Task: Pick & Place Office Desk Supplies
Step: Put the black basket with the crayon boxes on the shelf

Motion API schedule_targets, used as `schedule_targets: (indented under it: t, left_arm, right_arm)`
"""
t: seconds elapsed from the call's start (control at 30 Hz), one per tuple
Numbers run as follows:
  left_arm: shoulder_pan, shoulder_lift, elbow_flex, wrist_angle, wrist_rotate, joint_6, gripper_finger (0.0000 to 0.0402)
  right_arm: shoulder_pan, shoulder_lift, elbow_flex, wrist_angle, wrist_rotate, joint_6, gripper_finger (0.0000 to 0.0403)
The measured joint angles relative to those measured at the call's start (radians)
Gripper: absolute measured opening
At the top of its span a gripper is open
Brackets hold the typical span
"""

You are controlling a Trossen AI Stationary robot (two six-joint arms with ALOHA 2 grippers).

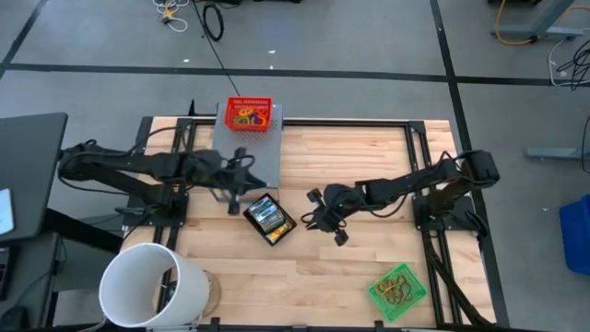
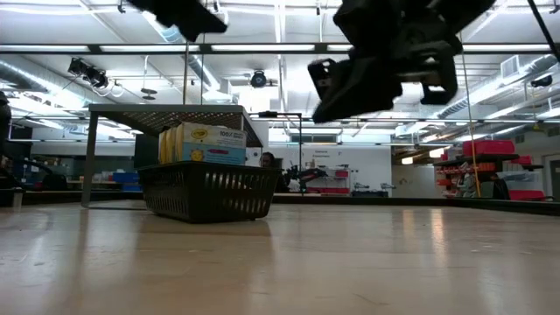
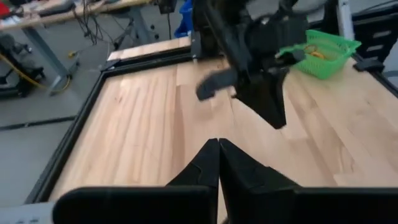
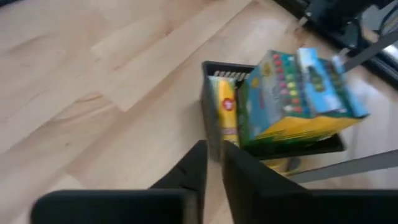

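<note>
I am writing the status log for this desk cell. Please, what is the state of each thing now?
Left gripper: fingers shut, empty.
Right gripper: fingers nearly shut, empty.
Black basket: holds crayon boxes.
Red basket: holds rubber bands.
Green basket: holds rubber bands.
White bucket: standing upright.

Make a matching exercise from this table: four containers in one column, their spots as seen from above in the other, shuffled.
Things:
1. red basket
2. green basket
3. black basket
4. white bucket

Places in the high view:
A. bottom left corner
B. top edge, on a grey platform
C. centre, between the two arms
D. bottom right

Pairs: 1-B, 2-D, 3-C, 4-A
</note>
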State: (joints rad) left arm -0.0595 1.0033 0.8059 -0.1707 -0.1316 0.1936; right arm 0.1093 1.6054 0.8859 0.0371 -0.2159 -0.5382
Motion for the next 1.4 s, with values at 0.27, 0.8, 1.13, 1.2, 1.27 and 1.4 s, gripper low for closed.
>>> schedule_targets:
  t: [0.27,0.8,1.13,1.2,1.27,1.4]
  left_arm:
    - [0.001,-0.134,-0.251,0.195,-0.010,-0.014,0.0037]
    - [0.009,-0.136,-0.284,0.226,-0.051,-0.003,0.0083]
    - [0.007,-0.136,-0.284,0.256,-0.043,-0.009,0.0083]
    - [0.007,-0.136,-0.284,0.257,-0.043,-0.007,0.0083]
    - [0.006,-0.136,-0.284,0.261,-0.040,-0.008,0.0083]
    - [0.007,-0.136,-0.284,0.261,-0.018,-0.013,0.0083]
  right_arm:
    - [0.000,0.019,0.101,-0.081,0.058,-0.052,0.0132]
    - [0.076,0.305,0.321,-0.208,0.168,-0.168,0.0165]
    - [0.080,0.332,0.320,-0.180,0.385,-0.164,0.0155]
    - [0.080,0.332,0.320,-0.203,0.427,-0.151,0.0150]
    - [0.080,0.332,0.320,-0.231,0.460,-0.146,0.0143]
    - [0.080,0.332,0.320,-0.295,0.515,-0.098,0.0125]
